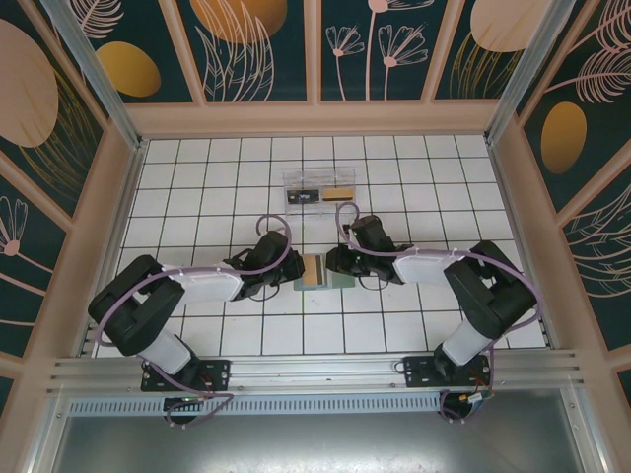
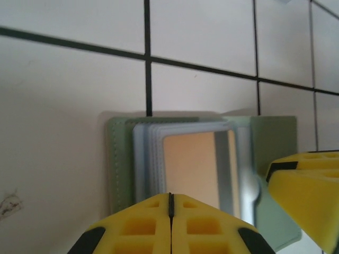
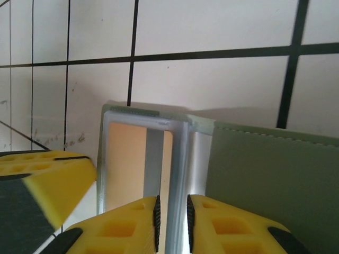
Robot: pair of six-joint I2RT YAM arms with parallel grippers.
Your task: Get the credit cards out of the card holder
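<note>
Glossy white-tiled table (image 1: 187, 187) with dark grout, walled by teal floral panels (image 1: 256, 49). A clear plastic box (image 1: 320, 172) sits far of centre. The left gripper (image 2: 170, 211), yellow ribbed pads pressed together, is at the left part of the sage-green stitched card holder (image 2: 119, 159), possibly nipping it. The holder lies open mid-table, a peach credit card (image 2: 190, 164) showing inside a clear sleeve (image 3: 180, 159). The right gripper (image 3: 172, 222) is slightly open over that clear sleeve by its edge.
</note>
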